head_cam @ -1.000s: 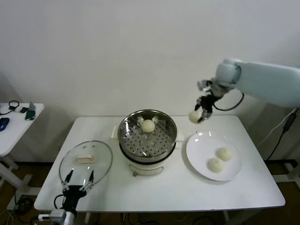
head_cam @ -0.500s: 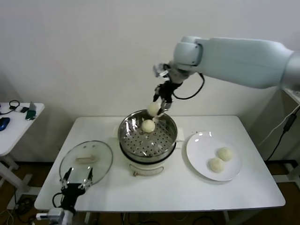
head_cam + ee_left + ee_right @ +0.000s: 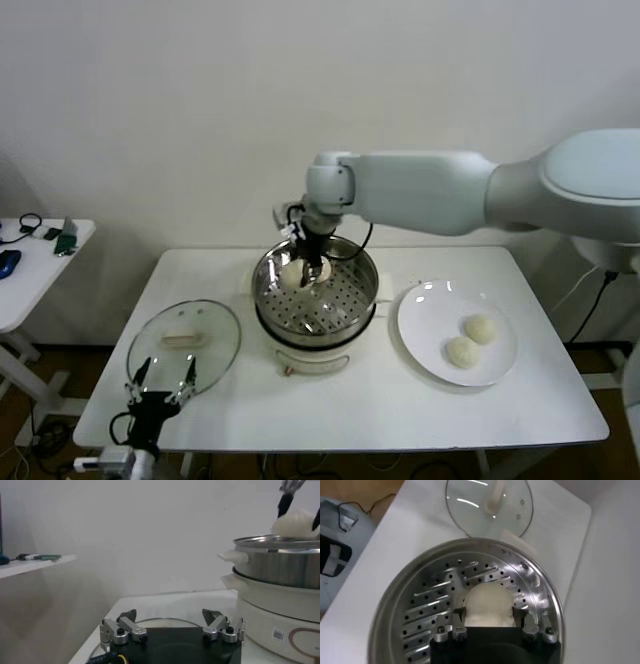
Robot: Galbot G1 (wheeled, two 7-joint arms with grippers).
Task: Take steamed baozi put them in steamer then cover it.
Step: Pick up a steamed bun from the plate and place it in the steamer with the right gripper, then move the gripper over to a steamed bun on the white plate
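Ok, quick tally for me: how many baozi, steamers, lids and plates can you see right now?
baozi: 4, with 2 on the plate, 1 in the right gripper over the steamer and 1 already in it, partly hidden by the gripper
steamer: 1
glass lid: 1
plate: 1
total: 7

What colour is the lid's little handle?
Whitish cream, on the clear glass lid; the head view shows it best.

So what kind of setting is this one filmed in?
Probably a lab mock-up of a kitchen: a white table by a bare wall, bearing an electric steamer, a plate and a glass lid.
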